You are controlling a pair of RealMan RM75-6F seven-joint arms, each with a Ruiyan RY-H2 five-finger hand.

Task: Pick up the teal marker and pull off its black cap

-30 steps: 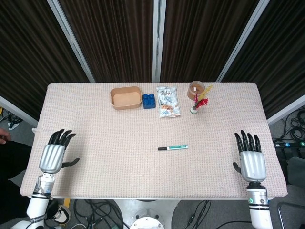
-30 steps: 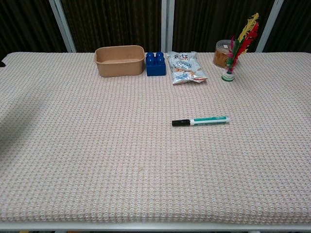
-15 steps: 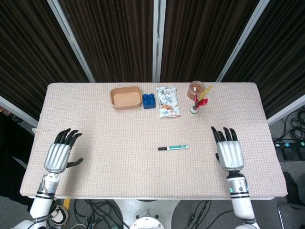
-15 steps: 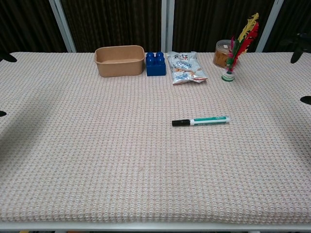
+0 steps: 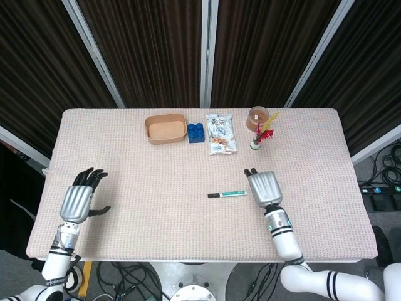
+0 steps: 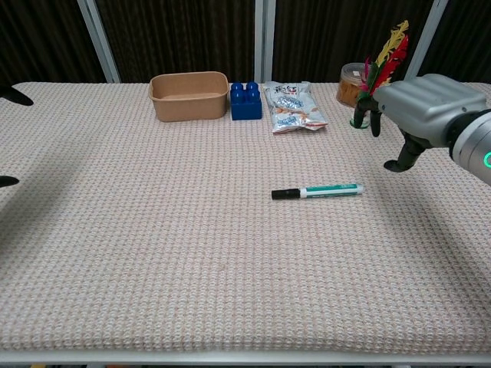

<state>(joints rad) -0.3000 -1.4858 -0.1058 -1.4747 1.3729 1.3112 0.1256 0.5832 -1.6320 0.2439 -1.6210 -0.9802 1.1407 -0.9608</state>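
The teal marker [image 5: 232, 194] lies flat near the middle of the table, its black cap [image 5: 213, 195] on and pointing left; in the chest view the marker [image 6: 331, 189] and cap [image 6: 284, 194] show the same way. My right hand [image 5: 263, 187] hovers just right of the marker's teal end, back up, fingers pointing forward and apart, holding nothing. In the chest view that right hand [image 6: 418, 107] is above and to the right of the marker, not touching it. My left hand [image 5: 79, 200] stays at the table's front left, fingers spread and empty.
Along the back stand a tan tray [image 5: 165, 128], a blue block [image 5: 195, 132], a snack bag [image 5: 220, 134], a brown jar [image 5: 257, 117] and a feather shuttlecock [image 5: 261, 136]. The woven tablecloth [image 5: 156, 207] covers the whole table.
My right hand has swept left from the table's front right corner to just beside the marker's teal end. The left hand shifted only slightly. The marker has not moved.
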